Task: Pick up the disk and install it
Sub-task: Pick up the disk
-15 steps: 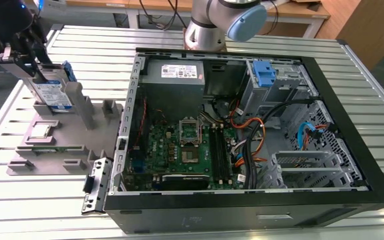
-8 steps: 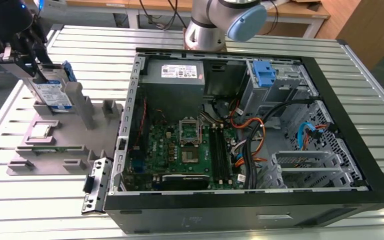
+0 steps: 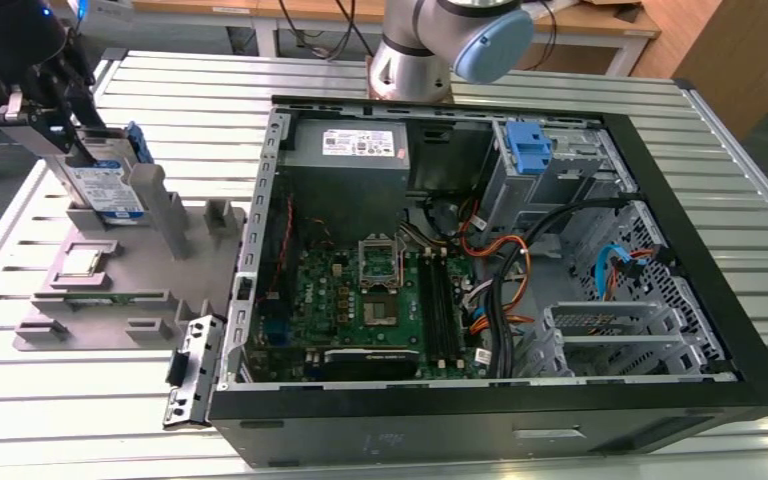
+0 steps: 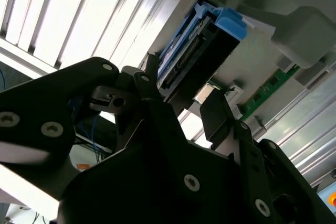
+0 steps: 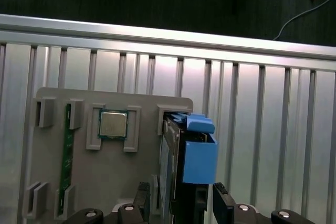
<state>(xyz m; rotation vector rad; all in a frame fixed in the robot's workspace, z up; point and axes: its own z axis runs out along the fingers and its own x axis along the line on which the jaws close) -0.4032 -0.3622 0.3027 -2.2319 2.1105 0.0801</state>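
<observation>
Nearest the exterior camera, at six o'clock, runs the black front wall of an open computer case [image 3: 491,420] lying on a slatted metal worktop [image 3: 758,200]. Just off its corner, at seven o'clock, lies a loose metal bracket [image 3: 188,372]. Inside the case the green motherboard [image 3: 357,300] lies flat, with orange and blue cables on its three o'clock side.

Beside the case, at nine o'clock, sits a grey fixture tray [image 3: 104,320]. The first wrist view shows a processor chip [image 5: 112,124] in one of its pockets and a green memory stick [image 5: 65,156] on edge in a slot.

Farther back on that tray, at ten o'clock, the disk [image 3: 107,185] stands upright with its blue handle end up. Its white-and-blue label faces the camera, the print too small to read. The gripper [image 3: 75,140] is partly open around the disk from above; in both wrist views a finger [image 5: 224,208] [image 4: 215,114] stands beside each broad side.

At twelve o'clock within the case sits a grey power-supply box [image 3: 357,150] whose white sticker is also illegible. A blue bracket [image 3: 528,148] sits at one o'clock, and behind them rises the arm's base [image 3: 418,55].
</observation>
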